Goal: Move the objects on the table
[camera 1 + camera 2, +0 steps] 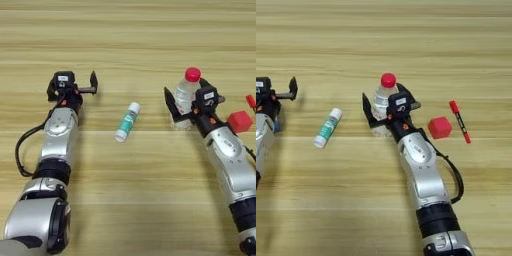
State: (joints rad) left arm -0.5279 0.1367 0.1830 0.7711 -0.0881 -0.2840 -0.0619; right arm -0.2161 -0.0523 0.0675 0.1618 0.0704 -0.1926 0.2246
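My right gripper (381, 114) sits just right of centre in the right eye view, its fingers spread on either side of the small clear bottle with the red cap (383, 102) — one black finger stands off the bottle's left flank, the other is tucked behind its right shoulder, and I cannot tell whether either is touching yet. That is my main worry: the bottle is upright, tall for its base and looks nearly empty, so I judge it light; a closing finger that meets it on one side first could tip it leftward or skate it across the wood instead of trapping it. The red cube (439, 127) lies just beside my right forearm, and the thin red pen (459, 121) lies a little further right — any swing of the wrist toward the right of the frame would likely knock the cube into the pen. The white tube with the green label (127, 121) lies flat at centre of the left eye view, well apart from both arms; being round, it should roll if nudged. My left gripper (86, 86) hovers in the upper left, fingers spread and holding nothing. The wooden surface (150, 35) fills both views with no edge showing; the open room is the whole upper band and the lower middle.
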